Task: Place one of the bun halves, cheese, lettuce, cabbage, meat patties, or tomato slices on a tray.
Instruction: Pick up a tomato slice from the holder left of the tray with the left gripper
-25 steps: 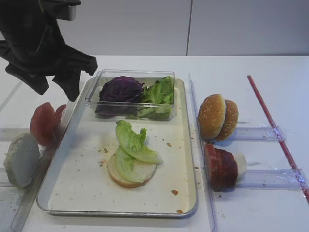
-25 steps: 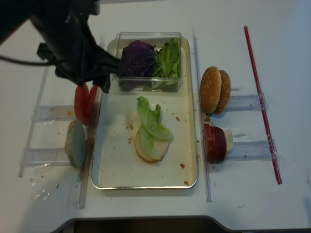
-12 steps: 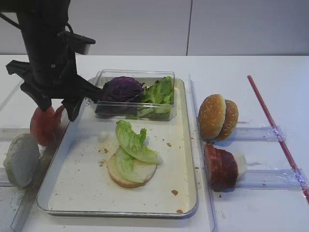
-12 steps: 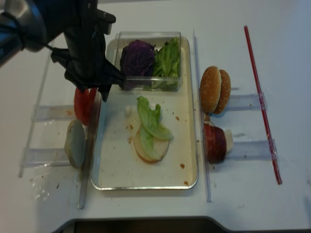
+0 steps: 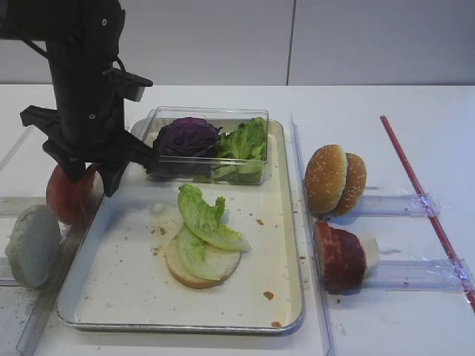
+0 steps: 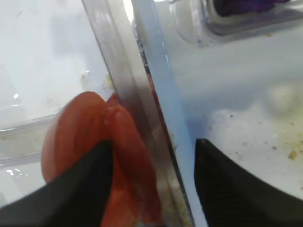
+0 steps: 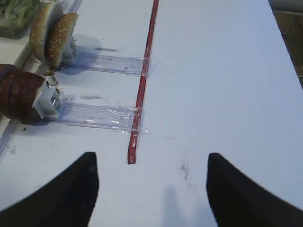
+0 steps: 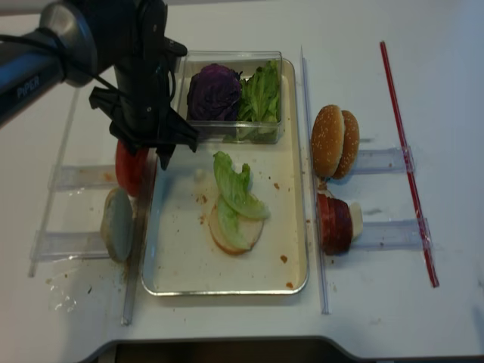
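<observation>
clear plastic box: far end of the metal pan | red rod: lies on white table, right side | clear plastic strips: taped under the rod | grey wall: behind

Bright and even all over, soft shadows only. Blurry up close in the left wrist view; sharp elsewhere.

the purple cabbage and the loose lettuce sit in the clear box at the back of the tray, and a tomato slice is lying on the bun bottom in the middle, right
Not quite. What lies on the bun bottom in the middle of the tray is a lettuce leaf, not a tomato slice. The tomato slices stand outside the tray, left of its rim. The exterior high view shows this. The cabbage and the loose lettuce in the clear box are as you say.
</observation>
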